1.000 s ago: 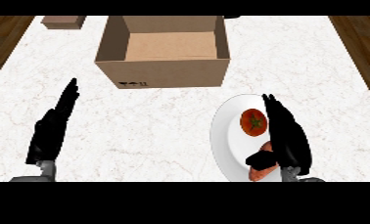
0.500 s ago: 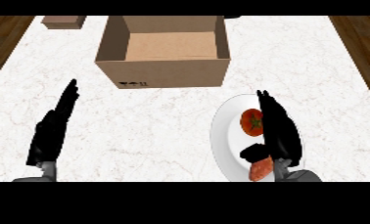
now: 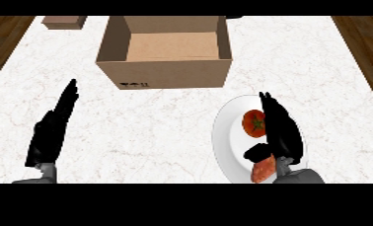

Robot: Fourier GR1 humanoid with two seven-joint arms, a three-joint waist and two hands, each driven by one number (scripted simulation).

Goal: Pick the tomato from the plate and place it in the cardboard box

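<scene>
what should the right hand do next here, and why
Probably curl the right hand round the tomato. Its fingers lie straight along the tomato's right side over the plate, holding nothing, so a grip is needed before any lift towards the open cardboard box, up and to the left.

Table: white, marble-patterned top with faint grey-brown veins; it fills most of the view.
Small brown block: at the table's far left corner, low and flat-topped, tan-brown, cut off by the upper limit of the view.
Wooden strips: dark brown wood grain beyond the table's left and right edges.
Reddish-orange piece: elongated, low at the right; only part shows, kind unclear.
Dark shape: small, black, at the table's far edge; too little shows to name it.
</scene>
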